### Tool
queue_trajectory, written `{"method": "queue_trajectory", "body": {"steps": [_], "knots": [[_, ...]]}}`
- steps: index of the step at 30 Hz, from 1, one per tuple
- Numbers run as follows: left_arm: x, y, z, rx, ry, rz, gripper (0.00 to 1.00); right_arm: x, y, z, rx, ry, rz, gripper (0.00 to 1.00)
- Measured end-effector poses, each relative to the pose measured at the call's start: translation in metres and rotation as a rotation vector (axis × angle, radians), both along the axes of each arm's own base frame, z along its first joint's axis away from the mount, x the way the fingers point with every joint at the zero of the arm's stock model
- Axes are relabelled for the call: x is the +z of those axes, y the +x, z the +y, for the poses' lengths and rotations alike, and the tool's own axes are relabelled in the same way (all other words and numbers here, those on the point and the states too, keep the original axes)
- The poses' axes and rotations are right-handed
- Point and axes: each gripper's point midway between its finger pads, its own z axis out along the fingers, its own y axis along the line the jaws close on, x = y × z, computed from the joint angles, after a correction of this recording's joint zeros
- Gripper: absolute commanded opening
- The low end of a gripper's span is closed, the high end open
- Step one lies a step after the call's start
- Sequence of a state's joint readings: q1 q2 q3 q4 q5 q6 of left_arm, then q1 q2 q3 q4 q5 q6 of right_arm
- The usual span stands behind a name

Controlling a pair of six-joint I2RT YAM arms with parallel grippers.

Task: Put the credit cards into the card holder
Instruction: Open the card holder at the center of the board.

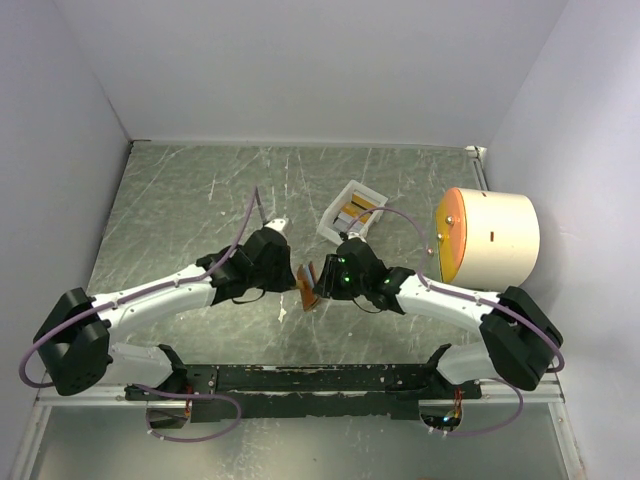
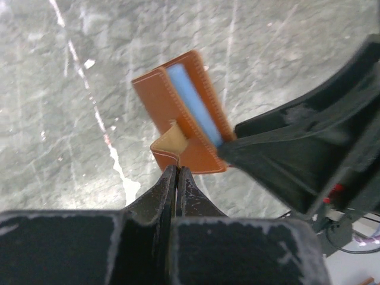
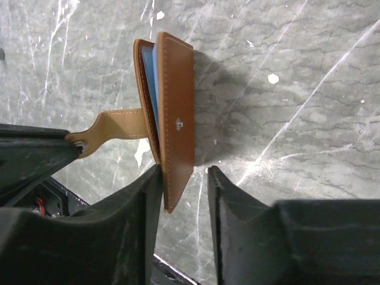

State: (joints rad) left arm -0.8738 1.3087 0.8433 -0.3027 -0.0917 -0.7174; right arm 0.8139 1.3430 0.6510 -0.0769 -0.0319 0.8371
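Observation:
The brown card holder hangs above the table between my two grippers, partly folded, with a blue lining showing inside. My left gripper is shut on its small side tab. My right gripper stands open around the lower corner of the card holder. Its left finger touches the leather, and a gap remains on the right finger's side. The orange-yellow credit cards lie in a small white tray behind the grippers.
A large cream cylinder with an orange face lies at the right of the marbled grey table. White walls close the back and both sides. The black base rail runs along the near edge.

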Motion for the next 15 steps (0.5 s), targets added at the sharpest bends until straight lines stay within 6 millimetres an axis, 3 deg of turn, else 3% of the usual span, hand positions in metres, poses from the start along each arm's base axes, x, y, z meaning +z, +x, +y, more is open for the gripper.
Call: {"method": "queue_trajectory", "body": {"steps": [5,15], "knots": [[-0.022,-0.006,0.019,0.043,0.063,0.031,0.07,0.005,0.002,0.000,0.004,0.006,-0.020,0.02],[-0.048,-0.005,0.046,0.118,0.138,0.083,0.07,0.018,0.001,-0.005,0.006,0.012,-0.062,0.00]]}}
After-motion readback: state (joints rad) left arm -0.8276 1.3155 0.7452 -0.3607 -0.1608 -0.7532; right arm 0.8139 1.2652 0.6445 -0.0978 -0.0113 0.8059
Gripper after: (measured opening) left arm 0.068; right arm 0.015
